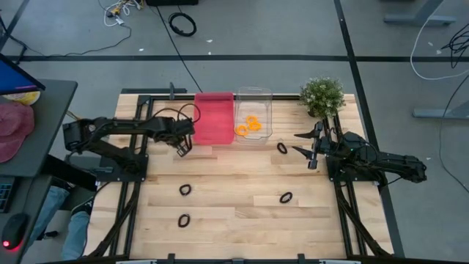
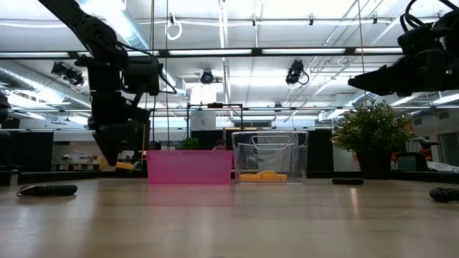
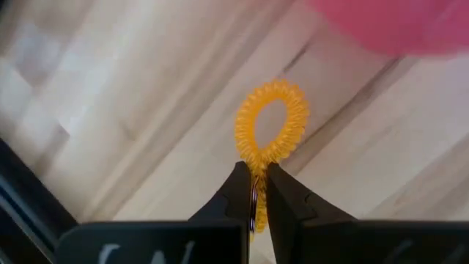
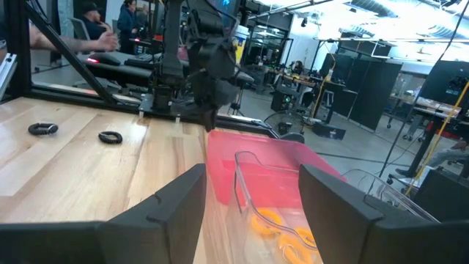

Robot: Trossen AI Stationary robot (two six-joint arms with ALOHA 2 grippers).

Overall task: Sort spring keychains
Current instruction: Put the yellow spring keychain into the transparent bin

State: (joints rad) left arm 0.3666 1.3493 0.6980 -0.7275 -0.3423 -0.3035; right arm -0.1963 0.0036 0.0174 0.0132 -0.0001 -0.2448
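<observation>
Pale wooden planks made up the table [image 1: 242,213], the broadest thing in sight, with a dark arm reaching in from each side. At its far edge stood a pink bin [image 1: 213,117] and, touching it on the right, a clear plastic bin [image 1: 254,99] holding several orange spring keychains [image 1: 249,125]; a small potted plant [image 1: 322,95] sat at the far right corner. The left gripper [image 1: 181,149] hovered just in front of the pink bin's left end, above the tabletop, its fingers pinched narrowly onto an orange spring keychain [image 3: 270,123] that hung from the tips as an open coiled loop over bare wood. In the low view that same loop showed as a small yellow-orange spot beneath the gripper, beside the pink wall. The right gripper [image 1: 306,144] hung in the air near the plant, pointed toward the bins, with its fingers [image 4: 344,194] spread wide and nothing between them. Four black spring keychains lay loose on the planks: one [image 1: 282,148] just in front of the clear bin and close to the right gripper, one [image 1: 286,197] further toward the near right, one [image 1: 185,189] left of centre, and one [image 1: 183,219] nearer the front edge, directly below that. All but the first lay well apart from the bins.
</observation>
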